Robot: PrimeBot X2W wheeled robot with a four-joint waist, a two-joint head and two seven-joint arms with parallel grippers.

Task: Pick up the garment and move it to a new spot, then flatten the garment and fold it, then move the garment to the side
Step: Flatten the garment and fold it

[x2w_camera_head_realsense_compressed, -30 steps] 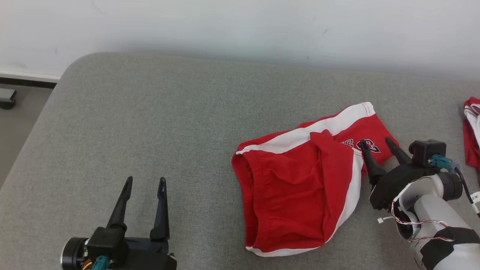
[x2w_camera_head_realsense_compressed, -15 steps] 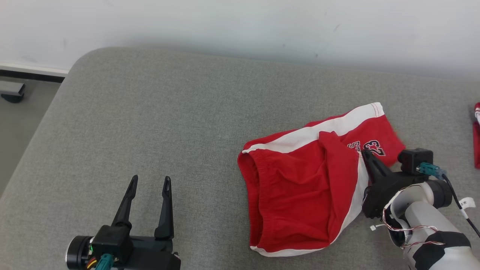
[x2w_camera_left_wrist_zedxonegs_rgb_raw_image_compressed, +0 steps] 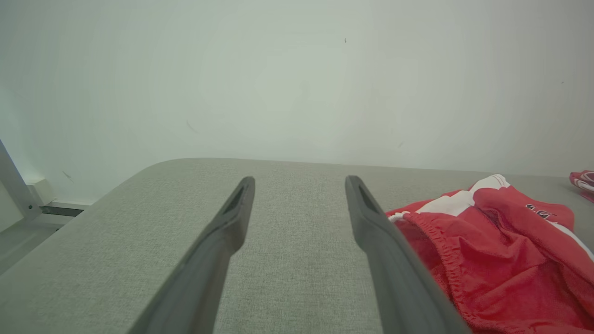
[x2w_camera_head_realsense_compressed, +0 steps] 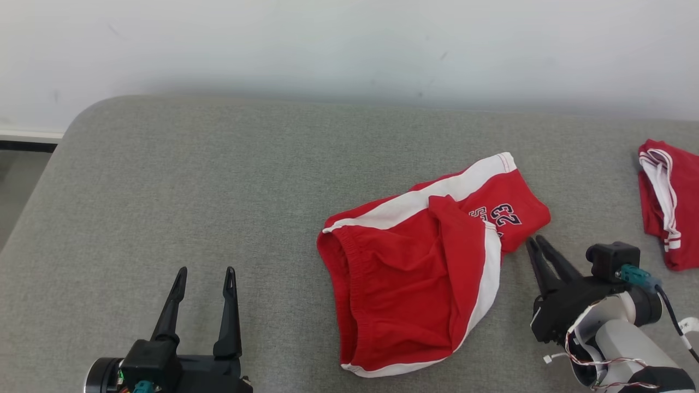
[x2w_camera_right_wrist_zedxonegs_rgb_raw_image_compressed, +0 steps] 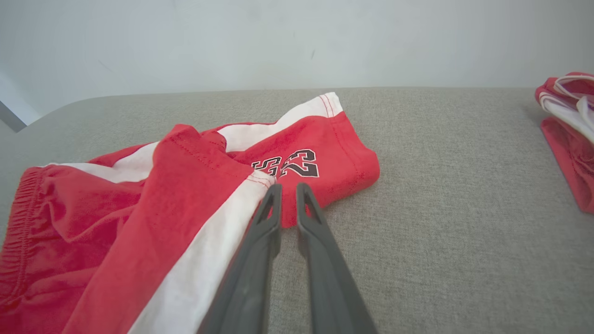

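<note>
- Your head view takes in both arms at once. The left gripper (x2w_camera_head_realsense_compressed: 206, 270) sits low at the left with its two long dark fingers spread wide over bare cushion. It is well apart from the rumpled red shorts with white side stripes (x2w_camera_head_realsense_compressed: 420, 273), which lie right of centre.
- The right gripper (x2w_camera_head_realsense_compressed: 534, 239) sits at the hem of one leg of the shorts, its fingers drawn nearly together. No cloth is pinched between them.
- Your right wrist view brings that close: the narrowed fingertips lie over the hem edge, just below the dark printed number 23 (x2w_camera_right_wrist_zedxonegs_rgb_raw_image_compressed: 297, 163).
- Your left wrist view adds the other end of the shorts, where the gathered elastic waistband (x2w_camera_left_wrist_zedxonegs_rgb_raw_image_compressed: 441, 241) lies to the right of the spread fingers.
- By count, you have two grippers and two garments. The second red-and-white garment (x2w_camera_head_realsense_compressed: 669, 202) lies bunched at the far right, well apart from the shorts.
- Both garments rest on one grey woven cushion with a rounded corner (x2w_camera_head_realsense_compressed: 218, 180). A plain white wall (x2w_camera_head_realsense_compressed: 327, 43) stands behind it, and a strip of grey floor (x2w_camera_head_realsense_compressed: 16, 180) shows at the left.
</note>
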